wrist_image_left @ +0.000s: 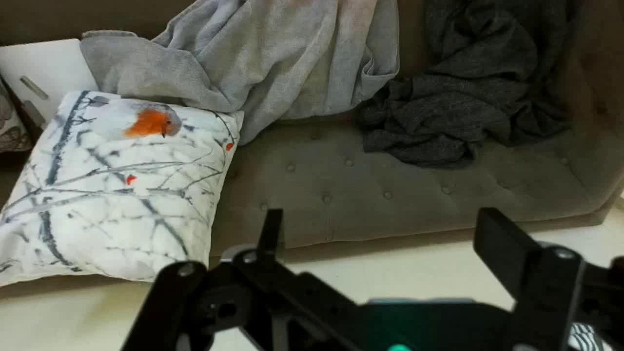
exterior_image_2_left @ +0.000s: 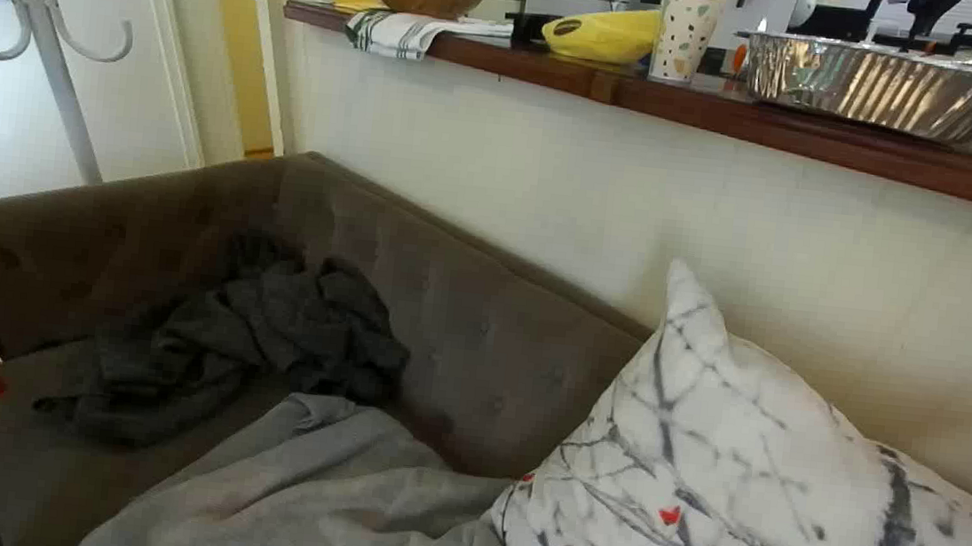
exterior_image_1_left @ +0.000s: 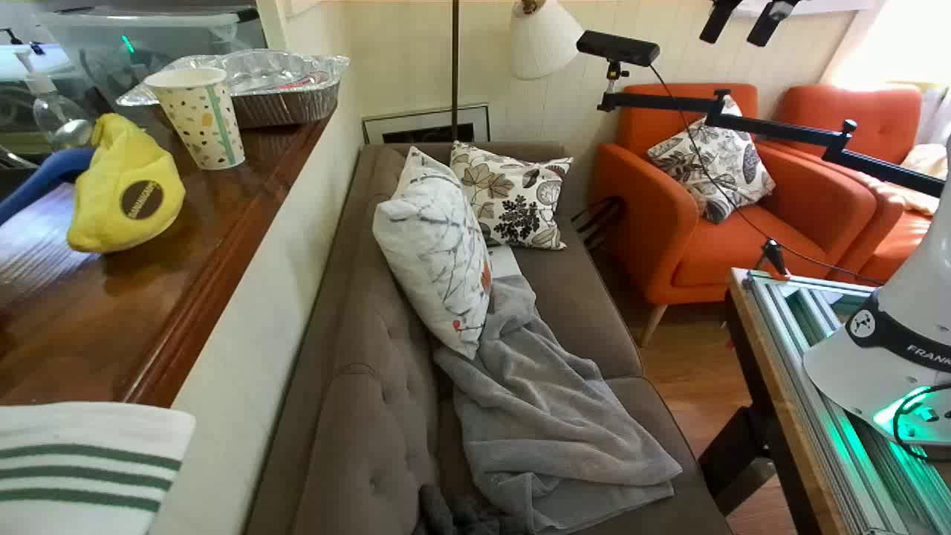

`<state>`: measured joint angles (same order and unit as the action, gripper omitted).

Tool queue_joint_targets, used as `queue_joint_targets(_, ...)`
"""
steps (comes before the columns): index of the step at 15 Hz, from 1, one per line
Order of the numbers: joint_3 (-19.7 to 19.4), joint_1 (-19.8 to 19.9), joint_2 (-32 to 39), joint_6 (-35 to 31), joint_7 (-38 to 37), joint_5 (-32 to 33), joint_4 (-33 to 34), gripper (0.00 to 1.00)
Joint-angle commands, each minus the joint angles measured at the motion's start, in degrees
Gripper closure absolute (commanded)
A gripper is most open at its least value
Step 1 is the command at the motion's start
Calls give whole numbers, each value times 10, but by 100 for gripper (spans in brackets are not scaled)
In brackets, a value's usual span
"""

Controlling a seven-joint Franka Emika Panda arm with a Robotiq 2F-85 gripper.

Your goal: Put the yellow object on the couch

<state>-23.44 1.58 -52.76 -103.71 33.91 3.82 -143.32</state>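
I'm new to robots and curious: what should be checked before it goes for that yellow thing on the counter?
1. Gripper open: ok, fingers apart, nothing held.
2. Yellow object on the counter: ok, resting there.
3. Yellow object within the wrist view: not ok, absent.
4. Space around it: not ok, looks tight beside the patterned cup.
5. Couch visible: ok, though a grey blanket and cushions are on it.
6. Reach: cannot tell, much of the arm is out of view.

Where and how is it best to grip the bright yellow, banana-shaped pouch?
I would grip the yellow pouch by its thick middle, from above, across its width: it lies along the brown wooden counter, top free, tapering toward its ends; the speckled paper cup stands near one end.
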Motion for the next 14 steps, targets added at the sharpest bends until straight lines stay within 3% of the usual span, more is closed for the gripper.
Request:
queue_joint_targets(1,3,5,2,1,3,-4,1,0)
queue_joint_targets(6,3,5,2,1,3,-4,1,0)
queue_joint_targets(11,69,-43,5,-19,-52,-80,-29,0)
queue_joint_targets(14,135,-77,28,-143,-114,-134,-71,0)
